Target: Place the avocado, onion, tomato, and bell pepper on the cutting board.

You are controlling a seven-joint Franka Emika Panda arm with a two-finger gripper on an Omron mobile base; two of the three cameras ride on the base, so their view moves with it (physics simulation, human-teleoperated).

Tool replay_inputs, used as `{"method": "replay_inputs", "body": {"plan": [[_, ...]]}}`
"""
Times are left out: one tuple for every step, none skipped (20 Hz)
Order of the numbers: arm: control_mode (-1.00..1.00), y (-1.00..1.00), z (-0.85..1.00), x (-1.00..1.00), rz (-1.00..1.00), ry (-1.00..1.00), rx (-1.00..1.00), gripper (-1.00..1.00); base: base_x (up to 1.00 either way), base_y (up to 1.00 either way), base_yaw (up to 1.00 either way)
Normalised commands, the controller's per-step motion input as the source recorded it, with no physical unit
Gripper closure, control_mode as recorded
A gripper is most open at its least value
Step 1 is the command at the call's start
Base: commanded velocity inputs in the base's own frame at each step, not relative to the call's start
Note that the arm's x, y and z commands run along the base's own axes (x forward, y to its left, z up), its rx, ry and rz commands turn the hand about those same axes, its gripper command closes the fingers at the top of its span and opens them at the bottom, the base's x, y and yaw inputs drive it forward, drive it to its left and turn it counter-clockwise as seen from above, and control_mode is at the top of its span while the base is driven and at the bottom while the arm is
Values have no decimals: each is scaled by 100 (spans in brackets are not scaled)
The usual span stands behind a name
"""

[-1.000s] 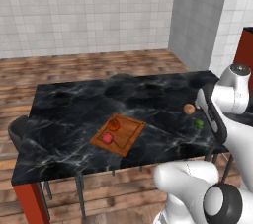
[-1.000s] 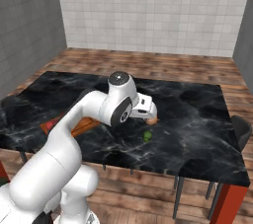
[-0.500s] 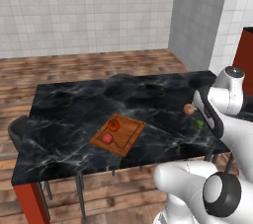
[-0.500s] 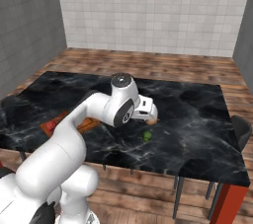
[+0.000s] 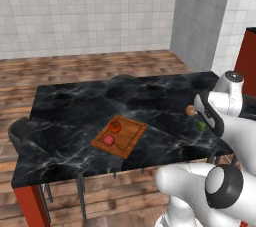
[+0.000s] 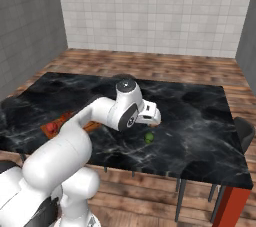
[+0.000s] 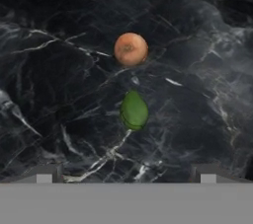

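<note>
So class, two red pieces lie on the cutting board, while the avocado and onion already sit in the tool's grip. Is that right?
Not quite. Two red pieces do lie on the cutting board, but the avocado and onion rest apart on the black table, untouched; the open tool hovers above them, as the hand view shows.

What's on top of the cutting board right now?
Two red-orange produce pieces sit on the cutting board: one near its far edge, one near its left corner. In the right base view the arm covers most of the board. The avocado and onion lie on the table.
</note>
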Motion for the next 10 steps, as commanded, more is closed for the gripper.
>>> {"method": "replay_inputs", "body": {"plan": [[-100, 0, -22, 13, 0, 0, 0, -100, 0, 0, 0], [-100, 0, -21, 16, 0, 0, 0, -100, 0, 0, 0], [-100, -1, -21, 14, 0, 0, 0, -100, 0, 0, 0], [-100, -5, -21, 14, 0, 1, 0, -100, 0, 0, 0], [-100, -6, -21, 14, 0, 1, 0, -100, 0, 0, 0], [-100, -5, -21, 16, 0, 2, 0, -100, 0, 0, 0], [-100, -5, -24, 17, 0, 3, 0, -100, 0, 0, 0], [-100, -6, -23, 18, 0, 3, 0, -100, 0, 0, 0], [-100, -6, -23, 16, 0, 3, 0, -100, 0, 0, 0], [-100, -6, -23, 16, 0, 3, 0, -100, 0, 0, 0]]}}
